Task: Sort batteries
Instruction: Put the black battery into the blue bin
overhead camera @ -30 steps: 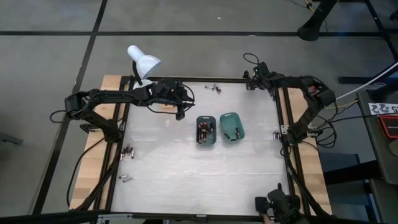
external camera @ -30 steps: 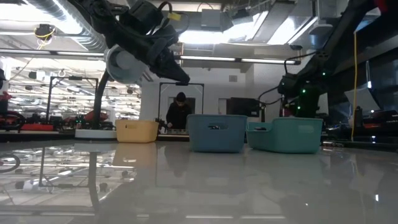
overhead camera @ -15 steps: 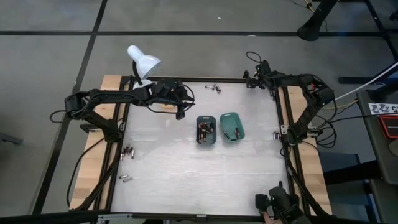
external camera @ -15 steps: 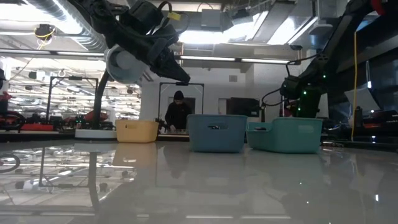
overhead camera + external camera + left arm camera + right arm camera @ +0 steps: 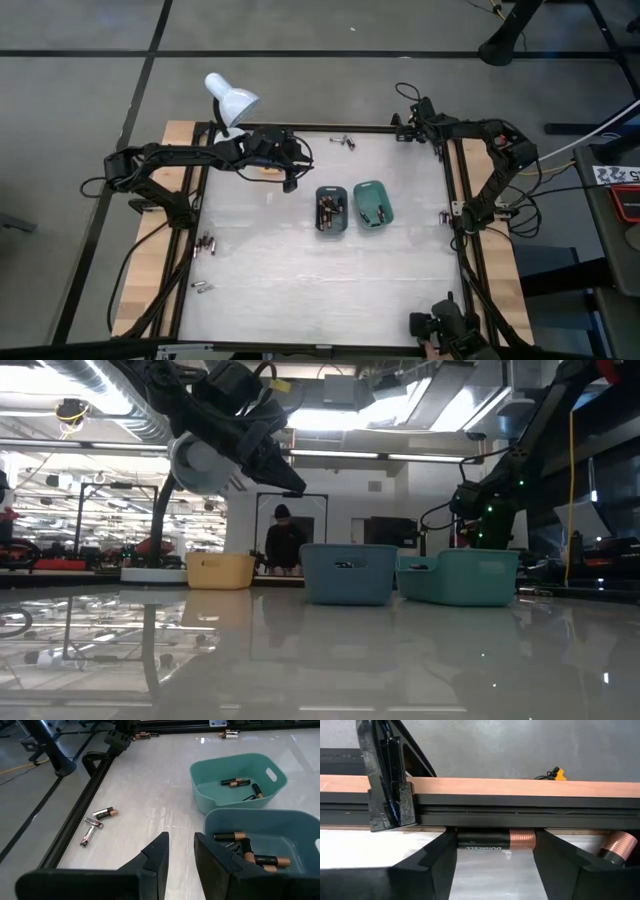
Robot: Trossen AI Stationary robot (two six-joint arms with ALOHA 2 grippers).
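Right now a copper-ended battery (image 5: pixel 495 840) lies on the bench (image 5: pixel 300 270) against the black frame rail (image 5: pixel 520 806), between the right gripper's (image 5: pixel 495 851) fingers (image 5: pixel 436 859), which stand one at each end of it; I cannot tell whether they grip it yet. A second battery (image 5: pixel 616 845) lies just beside. More batteries sit in the dark teal tray (image 5: pixel 260 845) and the green tray (image 5: pixel 235 780), and loose ones (image 5: pixel 95 826) lie near the bench's edge. The left gripper (image 5: pixel 181 851) hovers beside the dark teal tray, fingers narrow and holding nothing. A pale yellow tray (image 5: pixel 220 570) stands well apart from the other two.
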